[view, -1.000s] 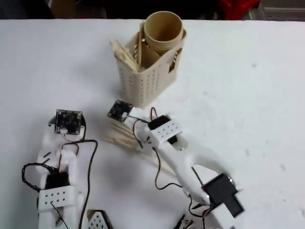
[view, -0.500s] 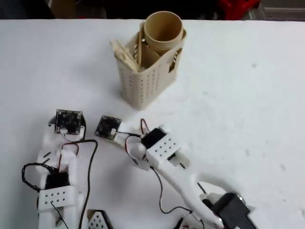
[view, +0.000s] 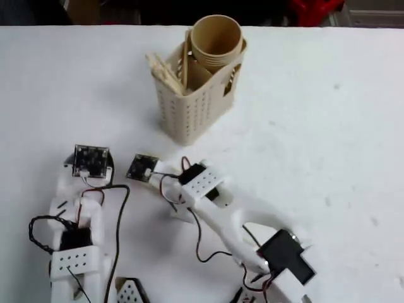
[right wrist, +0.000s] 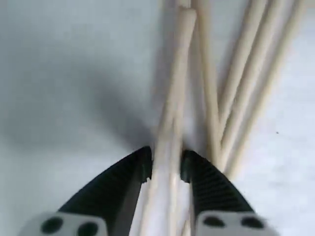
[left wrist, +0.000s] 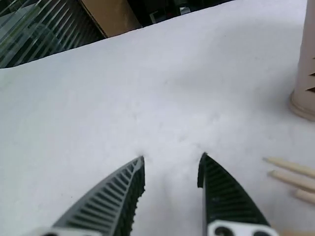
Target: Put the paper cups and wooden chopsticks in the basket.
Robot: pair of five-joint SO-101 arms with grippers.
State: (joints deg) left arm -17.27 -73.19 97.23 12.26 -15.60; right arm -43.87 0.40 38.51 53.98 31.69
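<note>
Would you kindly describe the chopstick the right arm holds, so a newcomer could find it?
On the white table, find the loose chopsticks near the basket. It is the chopstick clamped in the right end effector; its neighbours lie free beside it.

No readable text, labels, numbers or signs on any visible surface

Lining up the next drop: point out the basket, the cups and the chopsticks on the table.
basket [view: 205, 107], high view, perforated side wall.
cups [view: 216, 39], high view, inside the top cup.
chopsticks [right wrist: 174, 93], right wrist view, mid-shaft.
</note>
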